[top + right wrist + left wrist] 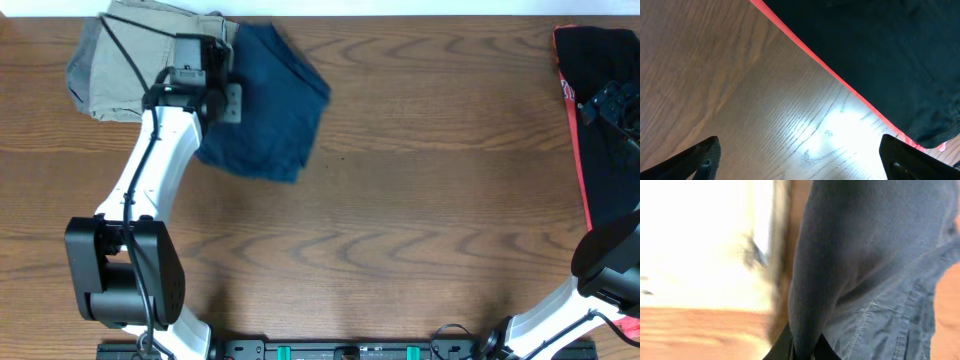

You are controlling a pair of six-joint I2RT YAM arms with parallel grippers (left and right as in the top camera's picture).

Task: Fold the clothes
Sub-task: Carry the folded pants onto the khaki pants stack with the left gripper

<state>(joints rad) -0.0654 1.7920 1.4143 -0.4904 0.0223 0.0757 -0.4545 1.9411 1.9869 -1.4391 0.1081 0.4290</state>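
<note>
At far left of the wooden table (400,220): navy shorts (275,100), held up by the left gripper, beside the tan shorts (120,65). Above the table, the left gripper (222,85) — clamped on a fold of the navy cloth, seen pinched between its fingers in the left wrist view. At far right, a black garment (610,50) with a red stripe (840,82) along its left edge. Over that part, the right gripper (800,165) — fingers wide apart, nothing between, only bare wood and red-edged cloth below.
</note>
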